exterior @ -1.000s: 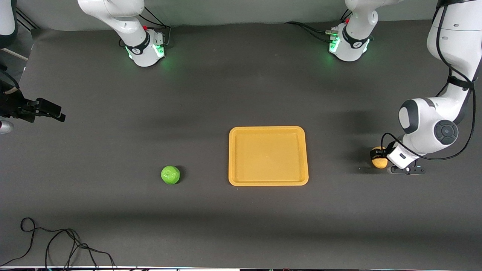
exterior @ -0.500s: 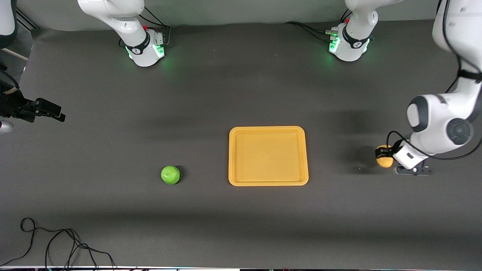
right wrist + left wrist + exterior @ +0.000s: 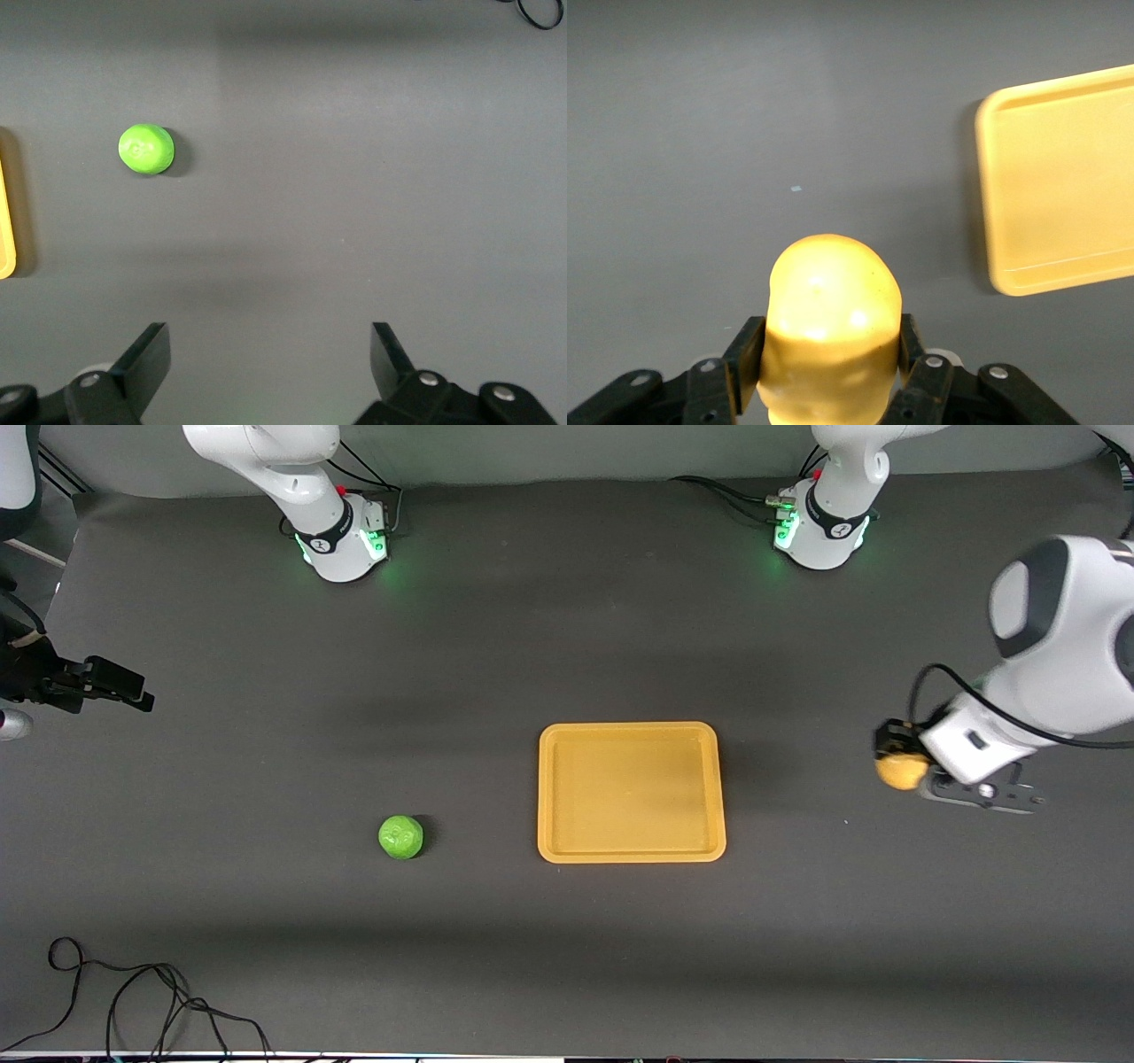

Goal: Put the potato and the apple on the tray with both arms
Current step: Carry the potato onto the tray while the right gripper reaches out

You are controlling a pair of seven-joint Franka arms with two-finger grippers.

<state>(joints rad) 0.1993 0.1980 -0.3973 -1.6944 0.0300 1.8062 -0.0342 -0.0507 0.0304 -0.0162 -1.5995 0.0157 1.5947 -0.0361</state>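
1. Front view: our left gripper [image 3: 897, 755] carries the potato [image 3: 901, 771] above the counter [image 3: 567, 646] at the left arm's end, well apart from the tray [image 3: 631, 792]. To do this step well, we keep the hold steady, travel level toward the tray, and lower only once the potato is over its floor. The apple [image 3: 400, 837] lies on the counter toward the right arm's end, a little nearer the camera than the tray's middle. The right gripper [image 3: 115, 682] waits at that end's edge.

2. Left wrist view: the fingers [image 3: 744, 359] are closed against both flanks of the potato [image 3: 831, 332], which fills the gap; the tray [image 3: 1063, 186] shows off to one side.

3. Right wrist view: the fingers [image 3: 146, 359] stand wide apart and hold nothing; the apple [image 3: 146, 149] sits apart from them, beside the tray's edge [image 3: 7, 221].

4. Against a second ago: the potato then rested on the counter; now it hangs lifted, its shadow shifted. Apple, tray and right arm are unchanged.
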